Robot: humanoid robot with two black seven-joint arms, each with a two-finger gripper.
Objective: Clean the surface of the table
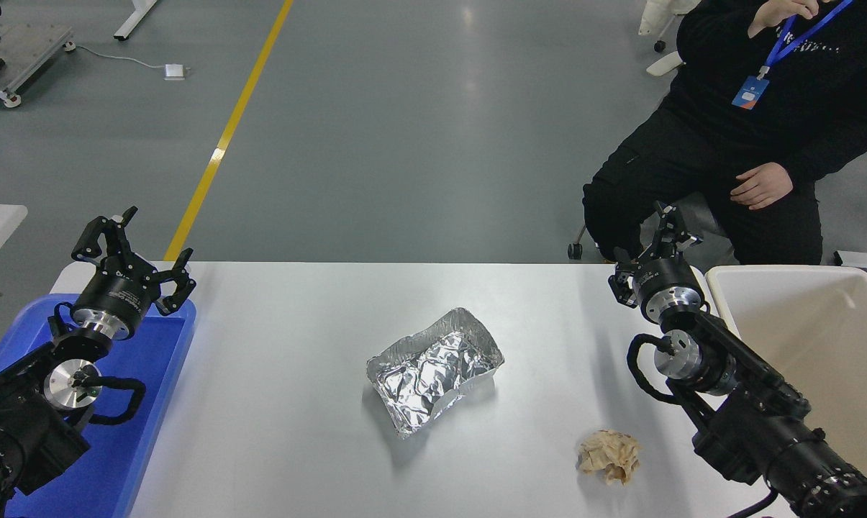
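Observation:
The white table surface (296, 432) holds a crumpled silver foil tray (433, 370) at its middle and a crumpled beige paper ball (609, 456) at the front right. My right gripper (652, 241) is open and empty above the table's far right edge, well behind the paper ball and to the right of the foil tray. My left gripper (132, 241) is open and empty, parked above the far corner of the blue tray (149, 403) at the left.
A cream tub (800, 345) stands at the table's right end, beside my right arm. A seated person in black (728, 122) is beyond the far right corner, one hand on a knee. Grey floor with a yellow line lies beyond.

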